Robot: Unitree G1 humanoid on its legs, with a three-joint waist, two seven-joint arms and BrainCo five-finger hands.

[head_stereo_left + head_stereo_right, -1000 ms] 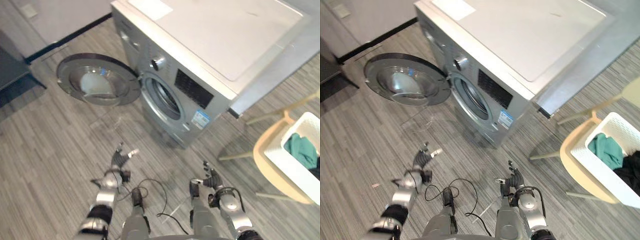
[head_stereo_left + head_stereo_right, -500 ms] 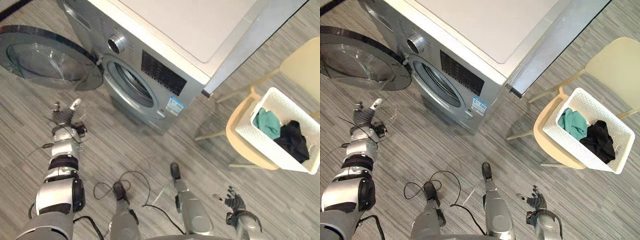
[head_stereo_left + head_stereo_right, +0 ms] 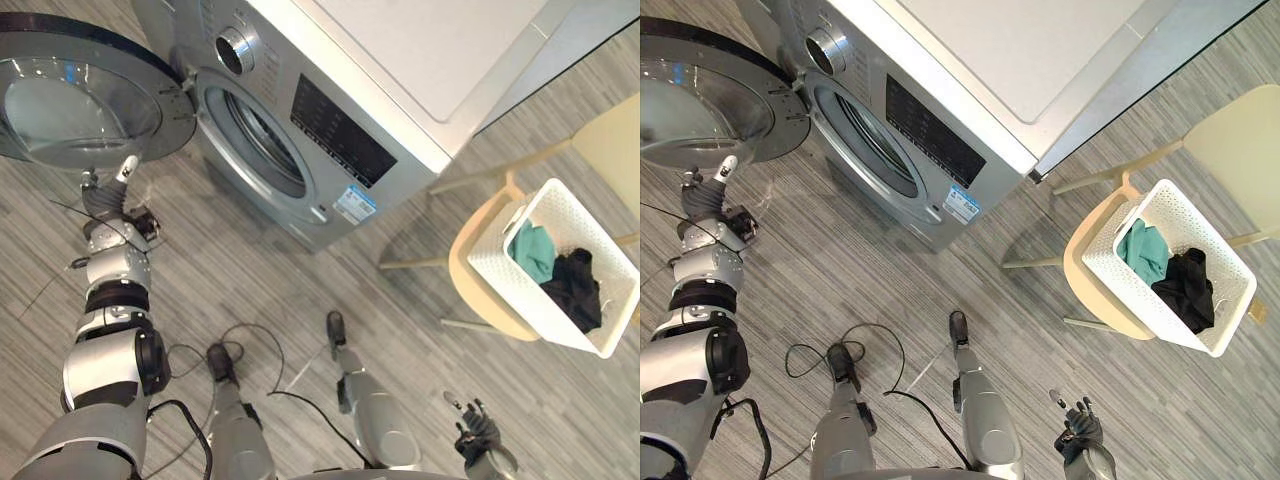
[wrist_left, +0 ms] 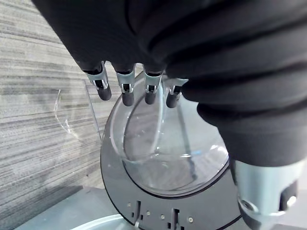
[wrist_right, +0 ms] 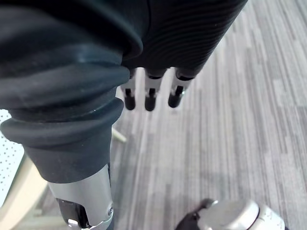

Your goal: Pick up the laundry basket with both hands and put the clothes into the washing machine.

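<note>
A white laundry basket (image 3: 520, 300) rests on a beige chair (image 3: 476, 262) at the right, to the right of the washing machine (image 3: 330, 120). In the basket lie a teal garment (image 3: 533, 250) and a black one (image 3: 577, 290). The machine's round door (image 3: 80, 105) is swung wide open to the left, and the drum opening (image 3: 255, 140) is bare. My left hand (image 3: 105, 200) hangs just below the open door, fingers (image 4: 125, 91) relaxed and holding nothing. Near the basket, my right hand (image 3: 1078, 425) is low over the floor, fingers (image 5: 149, 98) straight and empty.
Grey striped flooring (image 3: 300, 270) stretches between the machine and the chair. The chair's legs (image 3: 415, 263) splay toward the machine's front corner. The open door juts out over the floor on the left.
The camera has swung right, bringing the whole basket into view. My left arm has reached out left toward the door; my right hand has dropped to the lower right.
</note>
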